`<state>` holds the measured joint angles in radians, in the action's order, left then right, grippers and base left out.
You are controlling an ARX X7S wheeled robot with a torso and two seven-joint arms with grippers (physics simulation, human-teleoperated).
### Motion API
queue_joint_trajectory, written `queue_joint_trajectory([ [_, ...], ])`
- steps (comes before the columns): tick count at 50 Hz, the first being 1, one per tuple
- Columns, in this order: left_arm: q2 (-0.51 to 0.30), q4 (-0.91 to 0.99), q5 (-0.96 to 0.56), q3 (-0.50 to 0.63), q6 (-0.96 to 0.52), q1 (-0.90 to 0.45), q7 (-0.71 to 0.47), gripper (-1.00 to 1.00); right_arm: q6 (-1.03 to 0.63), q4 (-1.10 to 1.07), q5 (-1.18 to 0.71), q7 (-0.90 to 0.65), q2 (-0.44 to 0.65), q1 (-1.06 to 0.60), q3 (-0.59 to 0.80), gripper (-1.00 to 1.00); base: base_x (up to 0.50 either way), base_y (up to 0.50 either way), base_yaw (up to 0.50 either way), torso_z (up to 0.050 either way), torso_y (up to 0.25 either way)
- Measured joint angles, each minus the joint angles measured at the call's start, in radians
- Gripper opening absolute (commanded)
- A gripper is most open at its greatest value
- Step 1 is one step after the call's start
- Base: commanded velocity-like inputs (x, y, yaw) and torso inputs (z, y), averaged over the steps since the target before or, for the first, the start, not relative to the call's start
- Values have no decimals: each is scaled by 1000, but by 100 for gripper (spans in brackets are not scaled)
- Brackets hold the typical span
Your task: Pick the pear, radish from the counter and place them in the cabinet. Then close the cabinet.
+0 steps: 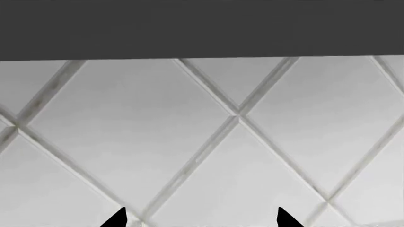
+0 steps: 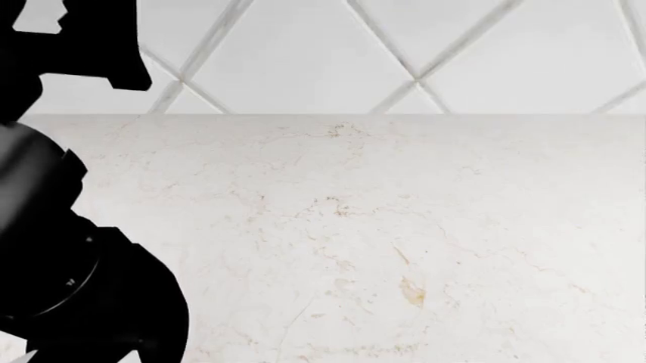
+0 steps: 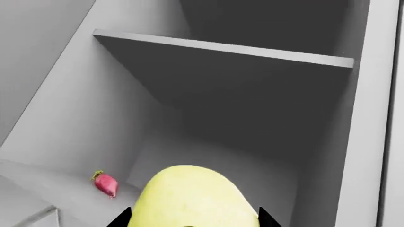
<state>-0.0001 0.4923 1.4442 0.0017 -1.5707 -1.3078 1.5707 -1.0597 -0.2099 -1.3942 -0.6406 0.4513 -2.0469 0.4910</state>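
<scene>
In the right wrist view the yellow-green pear (image 3: 189,198) fills the space between the two black fingertips of my right gripper (image 3: 194,218), which is shut on it. The pear is held in front of the open cabinet (image 3: 353,142), over its bottom shelf. The small pink-red radish (image 3: 106,183) lies on that bottom shelf, beside the pear and apart from it. My left gripper (image 1: 200,218) is open with nothing between its tips and faces a tiled wall. The counter (image 2: 404,227) in the head view is bare; neither gripper shows there.
An upper shelf (image 3: 221,47) crosses the cabinet above the pear. A dark underside (image 1: 202,28) hangs over the diamond-tiled wall (image 1: 202,142). My left arm (image 2: 71,249) blocks the head view's left side.
</scene>
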Motion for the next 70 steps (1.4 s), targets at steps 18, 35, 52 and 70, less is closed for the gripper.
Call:
queue_joint_trajectory([
  [18, 0, 22, -6, 3, 0, 38, 0, 100, 201, 455, 364, 366, -147, -194, 170, -100, 0, 0, 0, 0, 0],
  [35, 0, 34, -26, -1, 0, 55, 0, 100, 555, 1162, 562, 665, -381, -288, 330, -100, 0, 0, 0, 0, 0],
  [52, 0, 50, -38, -16, 0, 86, 0, 100, 740, 1395, 121, 689, -443, -291, 875, -100, 0, 0, 0, 0, 0],
  [70, 0, 69, -37, -30, 0, 119, 0, 100, 750, 1406, 67, 684, -451, -284, 973, 100, 1, -2, -3, 0, 0],
])
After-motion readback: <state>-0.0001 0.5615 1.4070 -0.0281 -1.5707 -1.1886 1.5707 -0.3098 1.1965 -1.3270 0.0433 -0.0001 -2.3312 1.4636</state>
